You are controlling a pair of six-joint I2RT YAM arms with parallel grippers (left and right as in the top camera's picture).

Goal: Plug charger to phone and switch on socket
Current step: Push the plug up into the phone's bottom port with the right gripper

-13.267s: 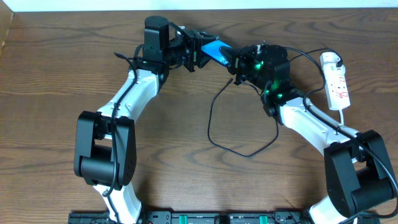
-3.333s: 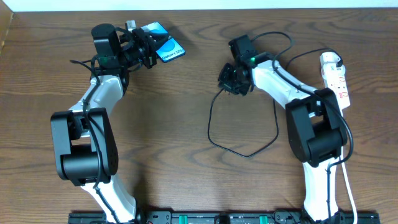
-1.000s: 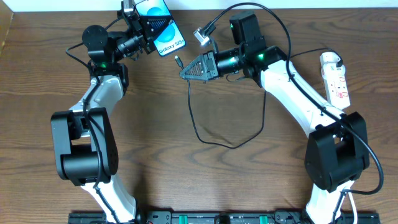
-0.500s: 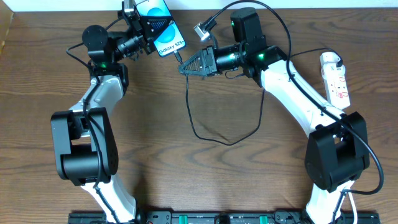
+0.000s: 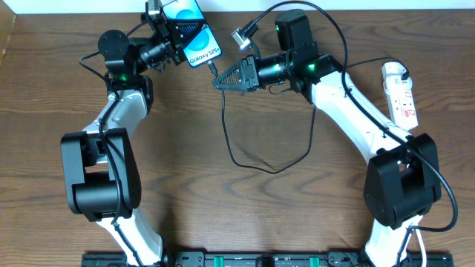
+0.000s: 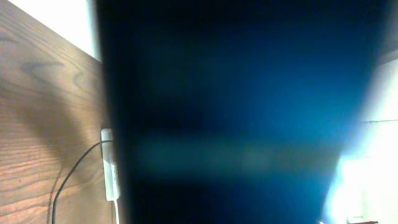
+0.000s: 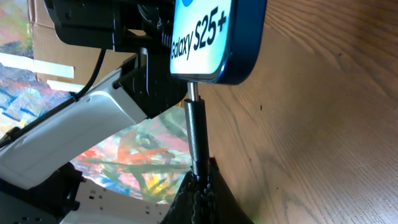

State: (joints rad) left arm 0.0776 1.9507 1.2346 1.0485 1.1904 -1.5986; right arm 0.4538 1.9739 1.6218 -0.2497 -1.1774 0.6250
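Note:
My left gripper [image 5: 174,35] is shut on the phone [image 5: 191,33], held up off the table at the back, blue screen with "Galaxy S25+" showing. In the left wrist view the phone [image 6: 236,106] fills the frame as a dark blue blur. My right gripper [image 5: 220,81] is shut on the charger's black plug [image 7: 198,140]. Its metal tip [image 7: 193,91] touches the phone's bottom edge [image 7: 217,43]. The black cable [image 5: 245,159] loops down across the table. The white socket [image 5: 401,94] lies at the far right with its white adapter [image 5: 394,71].
The left arm's white links and black wrist [image 7: 93,118] stand just behind the phone in the right wrist view. A white wall edge runs along the table's back [image 5: 334,4]. The socket also shows small in the left wrist view [image 6: 109,165].
My right gripper has carried the plug up and left until its tip meets the phone's bottom edge. The left arm has moved the phone left and turned it upright.

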